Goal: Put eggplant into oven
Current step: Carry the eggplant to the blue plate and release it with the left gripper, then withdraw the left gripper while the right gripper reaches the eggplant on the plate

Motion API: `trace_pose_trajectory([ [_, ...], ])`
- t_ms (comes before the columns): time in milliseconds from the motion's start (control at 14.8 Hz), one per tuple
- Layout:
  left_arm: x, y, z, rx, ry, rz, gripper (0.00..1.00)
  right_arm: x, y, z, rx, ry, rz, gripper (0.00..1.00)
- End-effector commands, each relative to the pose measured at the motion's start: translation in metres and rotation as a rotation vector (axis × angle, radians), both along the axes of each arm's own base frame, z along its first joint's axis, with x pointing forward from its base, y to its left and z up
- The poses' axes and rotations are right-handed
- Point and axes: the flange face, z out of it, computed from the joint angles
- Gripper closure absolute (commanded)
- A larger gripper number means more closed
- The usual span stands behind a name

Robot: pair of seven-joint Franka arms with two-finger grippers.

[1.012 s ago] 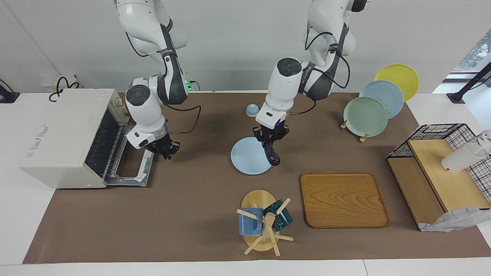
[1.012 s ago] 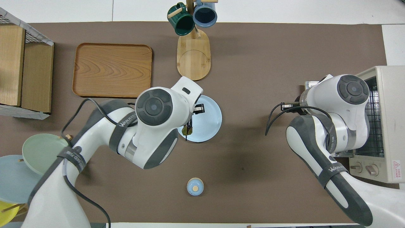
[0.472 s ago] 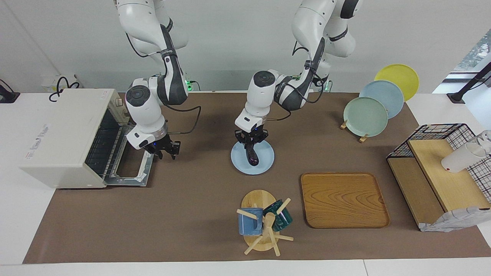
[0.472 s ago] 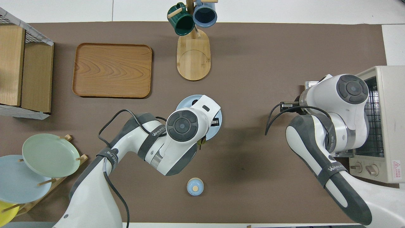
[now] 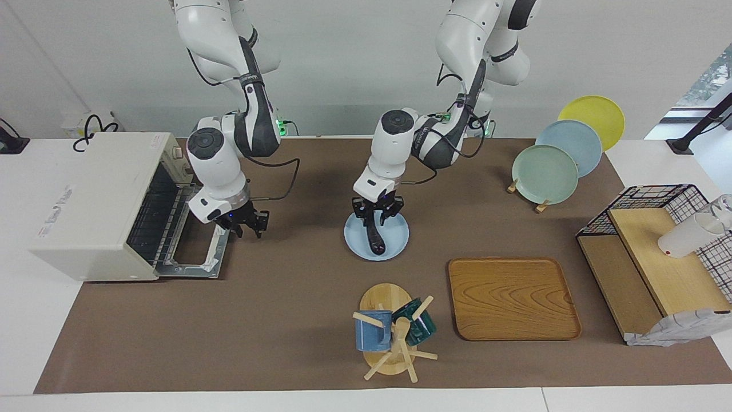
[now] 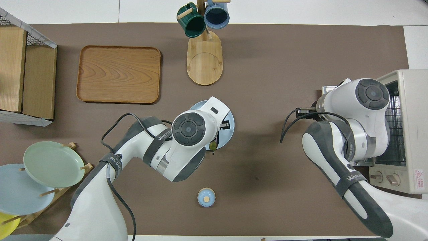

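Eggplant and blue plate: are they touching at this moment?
Cannot tell. In the facing view the eggplant overlaps the blue plate just below the left gripper, but neither contact nor a gap shows plainly. The overhead view hides it.

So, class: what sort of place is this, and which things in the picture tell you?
Probably a robotics lab staged as a kitchen: a boxy cream-white toaster oven with its door open, round coloured plates on a wooden rack, and mugs hung on a wooden mug tree, all on a brown-covered table.
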Motion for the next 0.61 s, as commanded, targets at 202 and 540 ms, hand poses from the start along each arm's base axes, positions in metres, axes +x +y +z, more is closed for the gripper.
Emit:
trace_pose_trajectory([
  [202, 0.073, 0.127, 0.108, 0.058, 0.036, 0.006, 0.0, 0.019, 0.082, 0.051, 0.002, 0.026, 0.047, 0.47],
  [540, 0.122, 0.281, 0.176, 0.095, 0.122, -0.097, 0.0, 0.04, 0.261, 0.096, -0.033, -0.003, 0.022, 0.47],
])
